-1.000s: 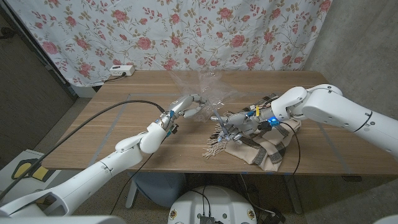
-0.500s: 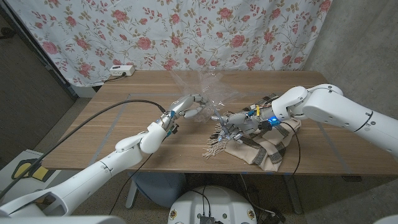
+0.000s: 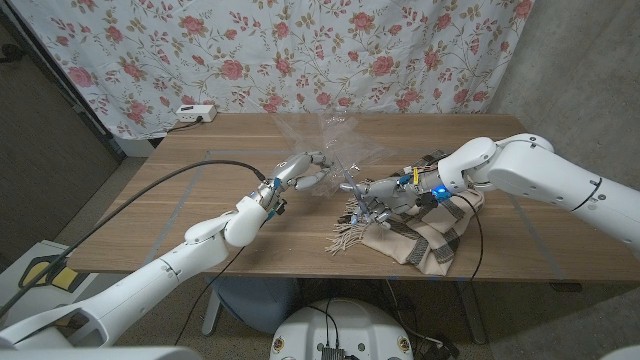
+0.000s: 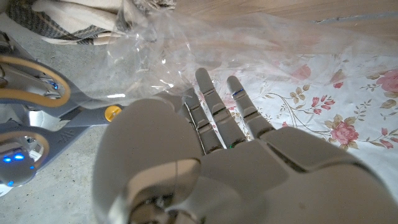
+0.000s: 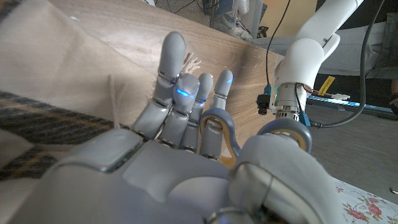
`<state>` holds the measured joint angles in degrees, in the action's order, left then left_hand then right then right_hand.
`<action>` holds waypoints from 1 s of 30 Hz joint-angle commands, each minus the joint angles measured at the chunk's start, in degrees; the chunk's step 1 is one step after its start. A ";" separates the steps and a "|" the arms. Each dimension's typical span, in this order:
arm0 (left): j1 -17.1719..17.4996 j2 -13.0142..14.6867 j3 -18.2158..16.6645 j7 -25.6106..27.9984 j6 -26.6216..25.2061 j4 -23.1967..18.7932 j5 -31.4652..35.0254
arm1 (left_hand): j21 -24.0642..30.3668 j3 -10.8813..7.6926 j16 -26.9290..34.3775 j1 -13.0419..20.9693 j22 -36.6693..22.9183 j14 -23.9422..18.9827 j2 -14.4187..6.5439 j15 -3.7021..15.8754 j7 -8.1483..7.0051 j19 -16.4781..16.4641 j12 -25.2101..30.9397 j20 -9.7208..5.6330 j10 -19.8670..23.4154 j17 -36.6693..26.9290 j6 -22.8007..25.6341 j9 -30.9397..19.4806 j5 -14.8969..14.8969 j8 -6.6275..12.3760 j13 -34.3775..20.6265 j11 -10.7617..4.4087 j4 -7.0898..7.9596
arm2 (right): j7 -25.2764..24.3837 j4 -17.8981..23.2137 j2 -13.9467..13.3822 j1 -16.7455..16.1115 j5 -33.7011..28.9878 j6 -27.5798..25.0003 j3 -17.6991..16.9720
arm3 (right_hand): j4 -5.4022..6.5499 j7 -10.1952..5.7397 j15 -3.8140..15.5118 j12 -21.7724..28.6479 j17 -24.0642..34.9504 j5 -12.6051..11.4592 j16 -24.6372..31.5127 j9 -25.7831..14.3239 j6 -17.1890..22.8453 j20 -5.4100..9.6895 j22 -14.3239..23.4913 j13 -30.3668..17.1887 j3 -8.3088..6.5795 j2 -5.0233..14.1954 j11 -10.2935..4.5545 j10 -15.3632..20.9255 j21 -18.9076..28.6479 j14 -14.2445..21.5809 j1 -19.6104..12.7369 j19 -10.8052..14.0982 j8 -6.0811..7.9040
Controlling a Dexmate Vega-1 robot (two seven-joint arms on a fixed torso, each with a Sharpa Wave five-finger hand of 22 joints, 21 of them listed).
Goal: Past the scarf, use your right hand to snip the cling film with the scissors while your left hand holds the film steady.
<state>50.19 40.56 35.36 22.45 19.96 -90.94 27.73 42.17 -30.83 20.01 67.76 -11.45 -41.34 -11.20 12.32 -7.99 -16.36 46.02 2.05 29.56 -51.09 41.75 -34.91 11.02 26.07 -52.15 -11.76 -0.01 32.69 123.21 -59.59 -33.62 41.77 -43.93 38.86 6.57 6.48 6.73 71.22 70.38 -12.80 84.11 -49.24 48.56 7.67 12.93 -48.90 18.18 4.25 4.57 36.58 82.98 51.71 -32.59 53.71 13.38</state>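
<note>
Scissors (image 3: 357, 190) at cling film (image 3: 335, 140) edge

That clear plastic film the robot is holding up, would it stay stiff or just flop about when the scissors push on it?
Likely floppy: the cling film looks crumpled and wrinkled where the left robot hand holds it up. Probably very light too, and may give way before the scissors.

You've got a white power strip (image 3: 195, 113) sitting near the far left corner of the brown wooden table (image 3: 200, 200), and behind the far edge hangs a white curtain with pink roses (image 3: 250, 50).
</note>
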 commanded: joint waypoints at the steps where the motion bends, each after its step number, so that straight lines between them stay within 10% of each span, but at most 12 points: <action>1: 0.04 0.37 0.05 0.29 0.06 0.00 0.96 | 0.36 -0.34 -0.20 -0.60 -0.13 0.12 0.01 0.55 -0.28 0.24 0.16 -0.08 0.11 -0.37 0.15 -0.17 0.26 0.22 -0.08 -0.02 -0.06 | -0.59 0.04 0.09 0.32 -0.12 -0.08 -0.34 | 0.31 2.11 4.62 0.53 -0.04 0.10 0.03 -0.09 -1.60 4.15 0.10 -0.09 0.04 0.23 -0.81 1.37 -0.10 0.02 0.33 0.56 0.24; 30: -1.26 -0.31 0.79 0.10 0.74 1.77 0.88 | 0.98 -0.45 -0.61 -0.86 -0.02 -0.07 0.02 0.55 -0.28 0.61 0.19 -0.05 0.19 -0.87 0.24 0.02 0.22 0.19 -0.04 -0.02 -0.17 | -0.07 -1.50 0.80 0.79 -0.12 0.26 0.00 | 0.55 1.98 4.63 0.56 0.06 0.14 0.36 -0.14 -1.39 4.24 0.13 0.31 -0.03 0.61 -0.88 1.43 -0.18 0.22 -0.26 0.65 0.29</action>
<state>49.35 40.45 35.80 22.62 20.59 -89.68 28.46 42.82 -30.82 19.48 67.22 -11.46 -41.34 -11.14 12.31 -7.98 -16.03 46.01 1.75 29.56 -51.81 41.74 -34.75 11.02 26.06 -52.14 -11.76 -0.01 32.59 122.15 -59.00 -32.87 41.62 -44.05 38.96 6.98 6.47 6.67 71.44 70.28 -12.80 84.34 -49.23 48.54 7.65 13.03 -48.80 18.25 4.25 4.52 36.54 82.98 51.77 -32.59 53.70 13.38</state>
